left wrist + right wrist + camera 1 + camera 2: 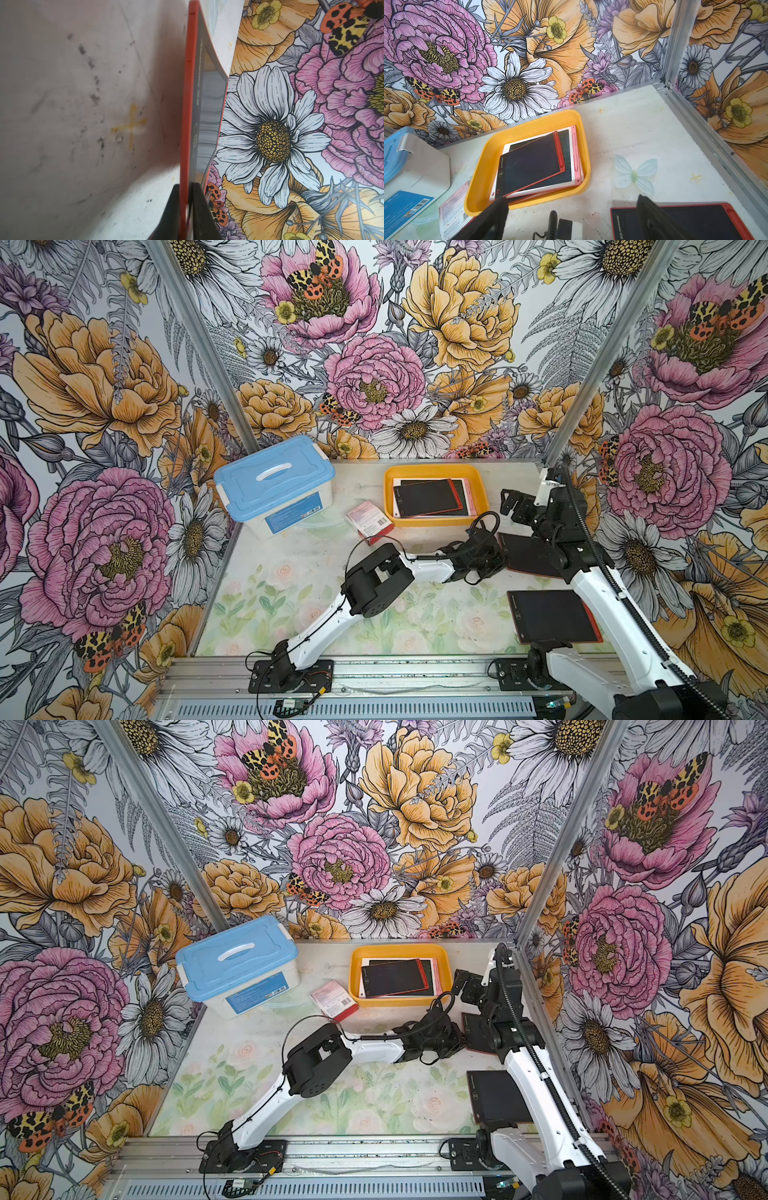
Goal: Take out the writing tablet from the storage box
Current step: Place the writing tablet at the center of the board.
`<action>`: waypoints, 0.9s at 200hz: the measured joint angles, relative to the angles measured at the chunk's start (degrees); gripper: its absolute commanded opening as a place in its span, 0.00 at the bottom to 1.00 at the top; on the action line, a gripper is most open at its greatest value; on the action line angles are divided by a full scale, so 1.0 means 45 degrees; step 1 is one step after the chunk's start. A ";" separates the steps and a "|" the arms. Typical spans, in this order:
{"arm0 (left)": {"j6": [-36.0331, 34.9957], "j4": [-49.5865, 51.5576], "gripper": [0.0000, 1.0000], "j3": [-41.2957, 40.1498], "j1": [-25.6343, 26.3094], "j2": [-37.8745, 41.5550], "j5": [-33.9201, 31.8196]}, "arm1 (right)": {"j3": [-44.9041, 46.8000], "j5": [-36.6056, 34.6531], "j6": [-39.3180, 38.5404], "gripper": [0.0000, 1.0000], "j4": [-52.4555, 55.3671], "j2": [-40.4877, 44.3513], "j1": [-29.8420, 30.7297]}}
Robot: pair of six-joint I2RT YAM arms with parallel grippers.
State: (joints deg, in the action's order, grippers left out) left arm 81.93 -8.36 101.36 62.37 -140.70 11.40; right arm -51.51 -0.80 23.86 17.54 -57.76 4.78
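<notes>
Pinched tablet [527, 552] by thin rim with left gripper [188, 207] near right edge of worktop [291, 572]; held right gripper [512, 501] spread. Risked dropping it, or knocking right arm [557, 531] overhead.

I count five writing tablets [428, 498] [525, 553] [548, 614] in sight, three stacked in the one storage box [436, 521] and two outside it, plus one blue-lidded box [274, 485], one small carton [368, 522] and two arms [324, 630] [598, 605].
</notes>
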 measured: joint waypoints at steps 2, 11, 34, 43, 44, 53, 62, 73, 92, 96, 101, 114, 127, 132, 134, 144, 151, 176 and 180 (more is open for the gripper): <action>0.0000 0.0010 0.12 0.0000 0.0010 0.0000 0.0000 | 0.0010 0.0000 0.0024 0.99 0.0000 0.0000 0.0000; -0.0015 0.0083 0.13 0.0000 0.0034 0.0000 0.0000 | 0.0068 0.0000 0.0049 0.99 0.0000 0.0000 0.0000; -0.0155 0.0350 0.21 0.0087 0.0087 0.0000 0.0000 | 0.0180 0.0000 0.0117 1.00 0.0019 0.0000 0.0000; -0.0155 0.0588 0.24 0.0131 0.0107 0.0000 -0.0005 | 0.0189 0.0000 0.0126 0.99 0.0029 0.0000 0.0000; -0.0170 0.0612 0.25 0.0131 0.0107 0.0000 -0.0005 | 0.0189 0.0000 0.0126 1.00 0.0034 0.0000 0.0000; -0.0233 0.0937 0.28 0.0131 0.0126 0.0000 0.0005 | 0.0189 0.0000 0.0126 1.00 0.0034 0.0005 0.0000; -0.0214 0.1229 0.28 0.0131 0.0146 -0.0005 0.0005 | 0.0204 0.0000 0.0126 1.00 0.0034 0.0019 0.0000; -0.0199 0.1438 0.28 0.0131 0.0175 -0.0005 0.0005 | 0.0253 0.0000 0.0126 0.99 0.0039 0.0078 0.0000; -0.0199 0.1467 0.28 0.0131 0.0189 -0.0005 0.0005 | 0.0321 -0.0005 0.0126 1.00 0.0039 0.0170 0.0000; -0.0199 0.1472 0.28 0.0131 0.0189 -0.0005 0.0005 | 0.0321 -0.0005 0.0126 0.99 0.0044 0.0185 0.0000; -0.0199 0.1472 0.29 0.0131 0.0194 -0.0005 0.0005 | 0.0325 -0.0005 0.0126 1.00 0.0039 0.0185 0.0000; -0.0204 0.1467 0.29 0.0131 0.0199 -0.0005 0.0005 | 0.0330 -0.0005 0.0131 1.00 0.0044 0.0185 0.0000; -0.0199 0.1457 0.30 0.0131 0.0199 0.0000 0.0005 | 0.0330 -0.0005 0.0131 1.00 0.0044 0.0185 0.0000; -0.0199 0.1452 0.30 0.0131 0.0199 0.0000 0.0005 | 0.0330 -0.0005 0.0131 1.00 0.0044 0.0185 0.0000; -0.0199 0.1452 0.30 0.0131 0.0199 0.0000 0.0005 | 0.0330 -0.0005 0.0131 0.99 0.0044 0.0185 0.0000; -0.0199 0.1438 0.32 0.0131 0.0199 0.0000 0.0005 | 0.0330 -0.0005 0.0131 1.00 0.0044 0.0185 0.0000; -0.0199 0.1428 0.34 0.0131 0.0199 0.0000 0.0005 | 0.0330 -0.0005 0.0131 1.00 0.0044 0.0185 0.0000; -0.0233 0.1399 0.41 0.0126 0.0209 0.0058 0.0000 | 0.0330 -0.0005 0.0136 1.00 0.0044 0.0185 0.0000; -0.0262 0.1399 0.42 0.0121 0.0209 0.0063 0.0000 | 0.0330 -0.0005 0.0141 1.00 0.0044 0.0185 0.0000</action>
State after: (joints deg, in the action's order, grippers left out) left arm 80.75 -2.07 101.91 63.31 -140.42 11.40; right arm -50.02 -0.82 24.49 17.74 -56.93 4.78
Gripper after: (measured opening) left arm 0.392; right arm 0.995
